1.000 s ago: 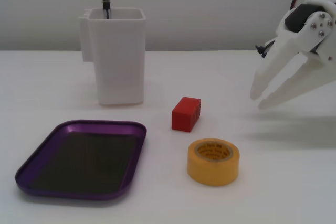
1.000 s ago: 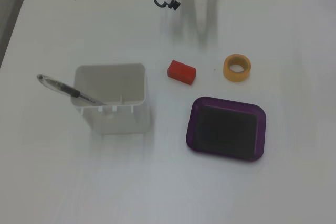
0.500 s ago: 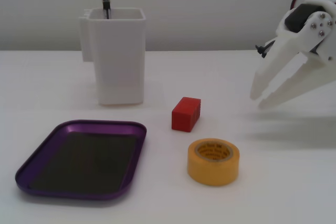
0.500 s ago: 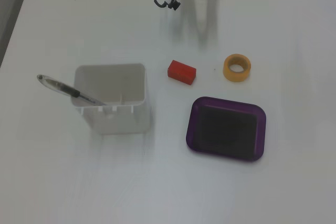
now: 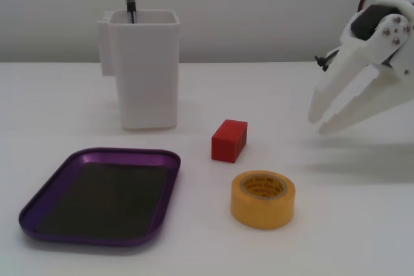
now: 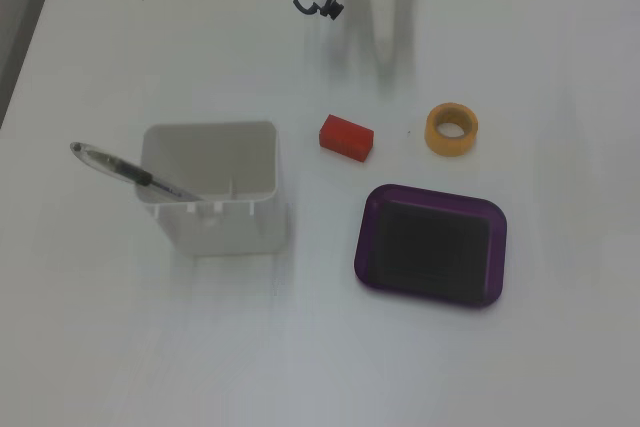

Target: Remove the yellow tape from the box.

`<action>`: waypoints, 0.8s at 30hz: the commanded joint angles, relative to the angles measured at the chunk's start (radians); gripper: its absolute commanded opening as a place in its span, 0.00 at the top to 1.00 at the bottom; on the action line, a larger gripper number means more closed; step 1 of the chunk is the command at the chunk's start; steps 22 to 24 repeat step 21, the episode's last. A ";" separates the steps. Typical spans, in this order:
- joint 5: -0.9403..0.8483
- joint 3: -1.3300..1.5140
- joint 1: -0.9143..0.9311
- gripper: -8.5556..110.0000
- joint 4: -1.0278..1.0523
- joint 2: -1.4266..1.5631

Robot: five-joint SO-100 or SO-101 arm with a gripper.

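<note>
Judging from layout: tape (image 5: 262, 199) sits on the table beside the tray (image 5: 39, 203), already out. Claw (image 5: 321, 123) empty, fingers shut, raised. Retreat without nudging tape.

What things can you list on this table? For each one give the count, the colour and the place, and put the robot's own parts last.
yellow tape: one, yellow-orange, flat on the bare table outside the tray, in front of the red block in a fixed view.
box: one, a purple tray with a dark floor, nothing in it, at lower left in a fixed view.
red block: one, red, on the table between the white container and the tape.
white container: one, white, tall and square, behind the tray.
pen: one, clear and dark, leaning inside the white container.
table: one, white.
gripper: one, white, above the table at right in a fixed view, holding nothing, fingers shut.
</note>
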 commanded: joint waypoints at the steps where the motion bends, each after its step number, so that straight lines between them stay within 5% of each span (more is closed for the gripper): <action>1: 0.003 0.012 -0.002 0.92 -0.017 0.069; 24: 0.003 0.012 -0.002 0.92 -0.017 0.069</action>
